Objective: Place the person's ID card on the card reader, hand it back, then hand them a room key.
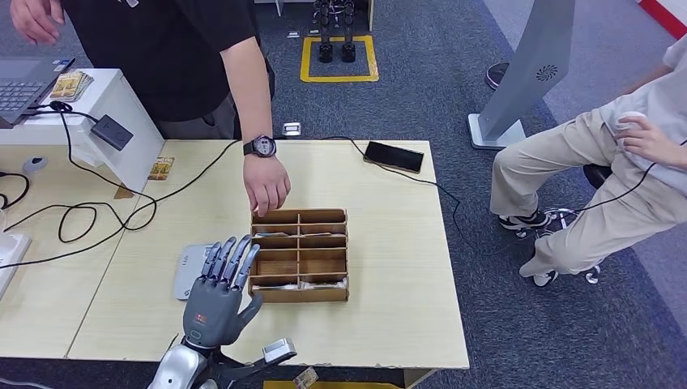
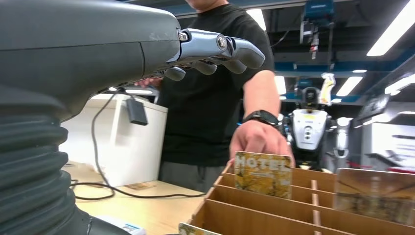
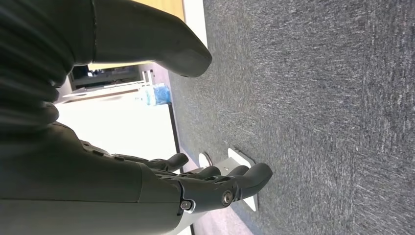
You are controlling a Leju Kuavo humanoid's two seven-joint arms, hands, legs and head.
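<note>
My left hand (image 1: pixel 220 288) hovers flat and empty above the table, fingers apart, over the grey card reader (image 1: pixel 188 267) and just left of the wooden key box (image 1: pixel 300 255). In the left wrist view my left hand (image 2: pixel 205 49) stretches out above the box (image 2: pixel 274 210). A person's hand (image 1: pixel 266 186) reaches to the box's far edge and a yellow hotel key card (image 2: pixel 262 174) stands upright in the box. Another key card (image 2: pixel 376 196) stands blurred in the box. My right hand (image 3: pixel 215 188) hangs over grey carpet, fingers loosely apart, holding nothing.
A white stand (image 1: pixel 105 121) with a laptop (image 1: pixel 24 85) sits at the table's far left, trailing black cables (image 1: pixel 97 211). A black phone (image 1: pixel 394 156) lies near the far edge. A second person (image 1: pixel 599 170) sits at the right, off the table.
</note>
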